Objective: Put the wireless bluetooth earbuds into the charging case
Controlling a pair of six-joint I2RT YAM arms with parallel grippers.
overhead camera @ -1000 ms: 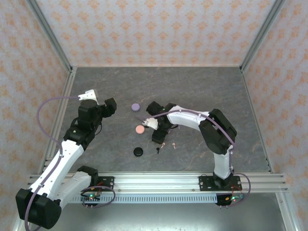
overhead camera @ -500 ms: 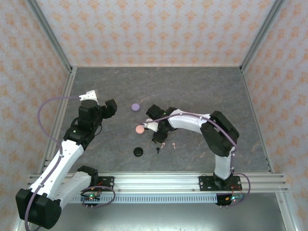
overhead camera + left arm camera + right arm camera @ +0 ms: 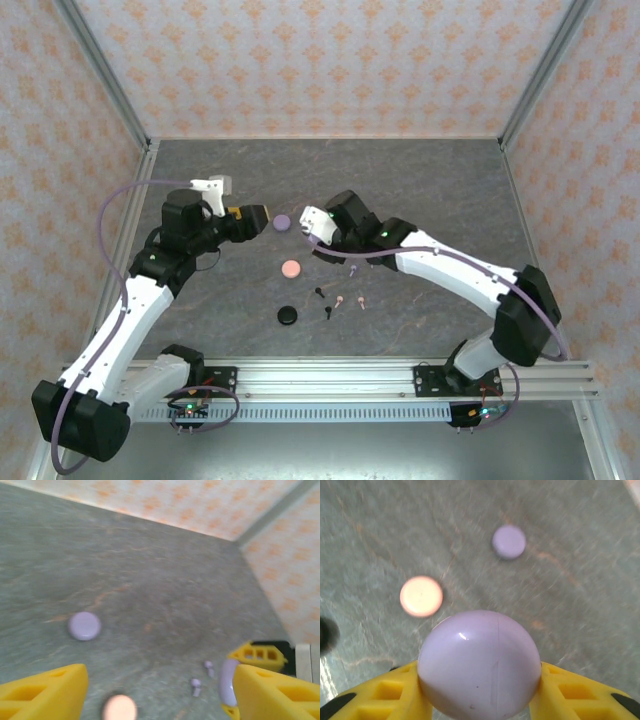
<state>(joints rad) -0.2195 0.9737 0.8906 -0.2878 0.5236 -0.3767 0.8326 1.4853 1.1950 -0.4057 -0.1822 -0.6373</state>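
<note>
Top view: found the right claw (image 3: pixel 325 248) drawn away from the pink case (image 3: pixel 291 268) and lifted, the left claw (image 3: pixel 255 217) swung inward toward it, the earbuds (image 3: pixel 340 301) left loose on the counter (image 3: pixel 420 180). Left wrist view: recorded the left claw (image 3: pixel 160 695) spread wide and empty, two lilac earbuds (image 3: pixel 195 686) lying on the counter ahead. Right wrist view: recorded the right claw (image 3: pixel 479 695) clamped on the lilac case (image 3: pixel 479 660); judged the case secured, insertion not yet begun.
</note>
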